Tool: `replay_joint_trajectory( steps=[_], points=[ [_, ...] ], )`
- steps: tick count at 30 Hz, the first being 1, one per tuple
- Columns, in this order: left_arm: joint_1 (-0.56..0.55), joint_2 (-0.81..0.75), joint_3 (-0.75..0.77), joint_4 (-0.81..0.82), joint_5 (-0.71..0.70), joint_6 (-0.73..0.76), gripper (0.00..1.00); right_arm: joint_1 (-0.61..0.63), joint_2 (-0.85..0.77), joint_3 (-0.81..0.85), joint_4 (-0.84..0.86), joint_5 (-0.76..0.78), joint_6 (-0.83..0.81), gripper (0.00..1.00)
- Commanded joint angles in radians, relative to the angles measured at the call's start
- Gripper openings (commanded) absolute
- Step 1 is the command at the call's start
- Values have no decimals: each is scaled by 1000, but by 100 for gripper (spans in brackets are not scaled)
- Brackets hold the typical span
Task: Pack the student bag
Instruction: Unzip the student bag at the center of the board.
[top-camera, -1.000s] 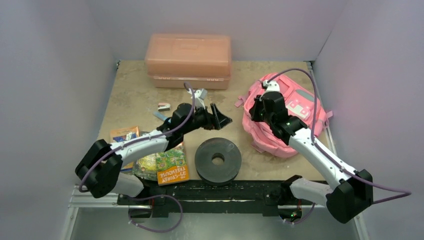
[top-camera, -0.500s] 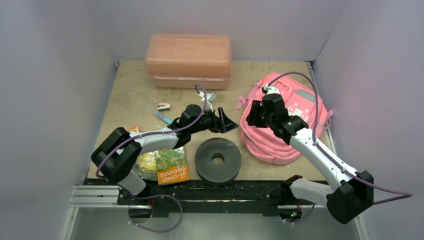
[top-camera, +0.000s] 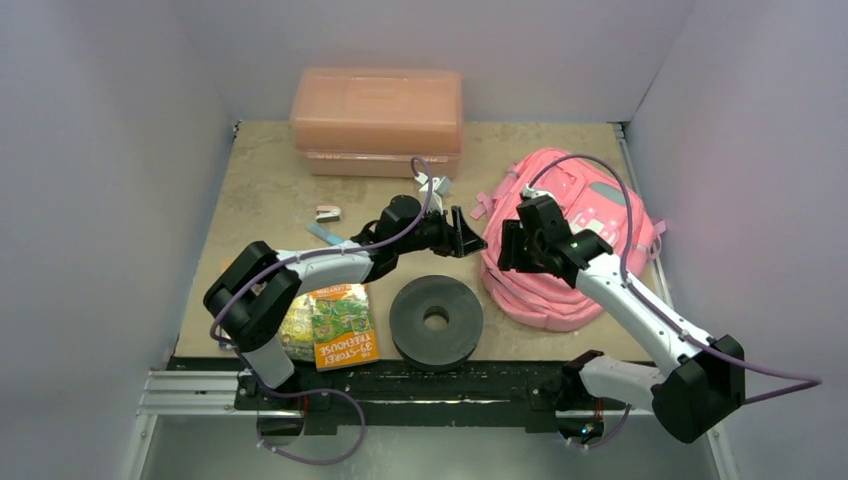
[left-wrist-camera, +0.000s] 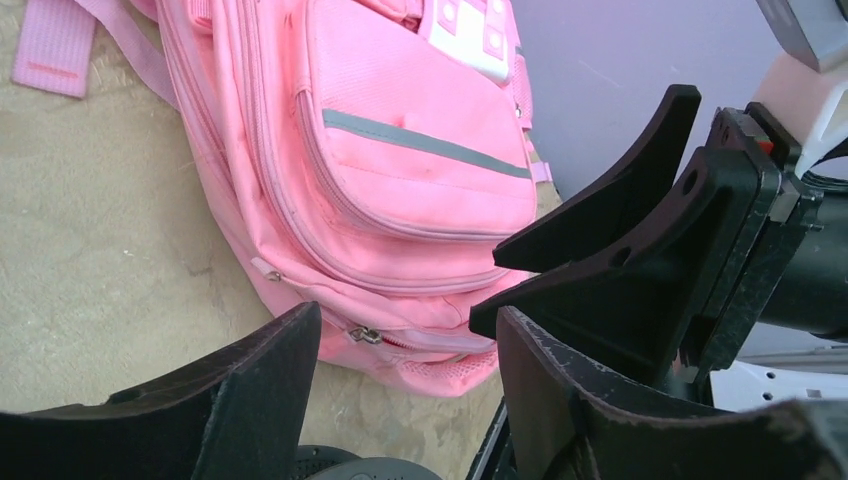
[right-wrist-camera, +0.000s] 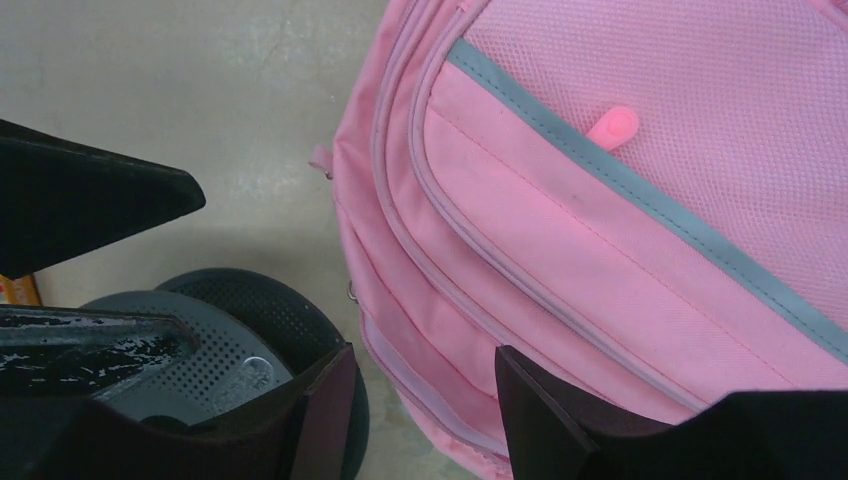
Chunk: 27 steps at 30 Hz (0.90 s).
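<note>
Bag (top-camera: 545, 290) lies flat, front up, by the right edge of the table, about midway between the near and far edges. Left gripper (top-camera: 466, 238) reaches across from the left and points at the bag's left side. Its jaws are wide apart and hold nothing. Right gripper (top-camera: 510, 246) hangs over that same side of the bag, jaws also apart and empty, only the bag's seam below them.

Main risk: the two grippers are very near each other. In the left wrist view the right gripper fills the right half, just beside my left fingers (left-wrist-camera: 250, 390). If both go for the same spot they knock together, so one should hold off or take the fabric further along.

Second: the zips look shut as far as I can see. One pull (left-wrist-camera: 365, 335) shows low on the bag's side, small and flat against the cloth. It is easy to miss, or I pinch fabric instead. The bag is soft, so a one-arm tug likely drags the whole bag instead of opening it.

Third: disc (top-camera: 415, 322) sits by the near edge, just beside the bag and close under the left arm, so a low sweep shoves it. Book (top-camera: 343, 328) at near left and box (top-camera: 377, 115) at the far edge are well apart from this. I judge nothing is packed yet.
</note>
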Motion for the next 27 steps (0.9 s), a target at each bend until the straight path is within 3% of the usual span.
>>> replay_joint_trajectory(
  steps=[1, 8, 13, 18, 19, 20, 21, 27],
  points=[
    [-4, 39, 51, -31, 70, 27, 62, 44, 43, -6, 1, 76, -33, 58],
    [9, 23, 35, -53, 93, 43, 59, 93, 187, -22, 84, 92, -45, 57],
    [16, -11, 7, -59, 95, 52, 55, 92, 235, -35, 133, 89, -38, 44],
    [32, -21, -17, -51, 110, 68, 57, 92, 251, -62, 153, 77, -24, 40],
    [37, -21, -19, -50, 114, 70, 57, 92, 250, -67, 155, 83, -21, 31],
    [43, -22, -22, -45, 121, 74, 58, 92, 243, -67, 155, 93, -20, 12],
    [47, -23, -24, -41, 127, 81, 58, 92, 224, -63, 143, 115, -15, 0],
    [50, 23, -11, 25, 207, 233, 60, 91, 75, -22, 132, 69, -46, 0]
  ],
)
